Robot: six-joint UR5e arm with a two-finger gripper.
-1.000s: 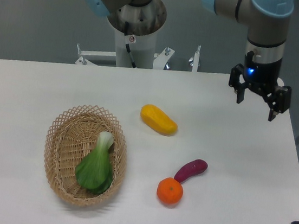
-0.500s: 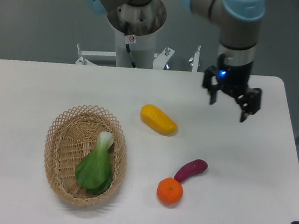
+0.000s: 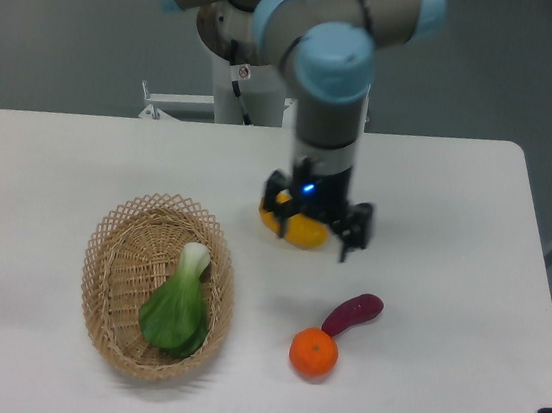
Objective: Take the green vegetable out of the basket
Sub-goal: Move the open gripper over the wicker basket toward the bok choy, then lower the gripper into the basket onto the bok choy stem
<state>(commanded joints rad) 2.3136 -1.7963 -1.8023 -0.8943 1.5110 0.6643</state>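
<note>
- Left of centre on the white table (image 3: 81,152), from my fixed camera, I see the basket (image 3: 105,286), an oval of tan wicker with a lattice rim
- Inside that basket lies the green vegetable (image 3: 177,307), its whitish stalk end toward the far rim and its broad leaves toward the near rim, nothing touching it
- To the right of the basket and clear of it, my gripper (image 3: 315,227) hangs on the grey and blue arm (image 3: 329,82), a blue light lit on its wrist
- I read the fingers as spread apart with nothing between them, one on each side of the wrist; the view is a little blurred there
- Right of the basket, a yellow fruit (image 3: 298,231) shows partly behind the gripper; I cannot tell whether they touch
- Further right of the basket and nearer me, a purple eggplant (image 3: 351,314) lies just beside an orange (image 3: 313,353)
</note>
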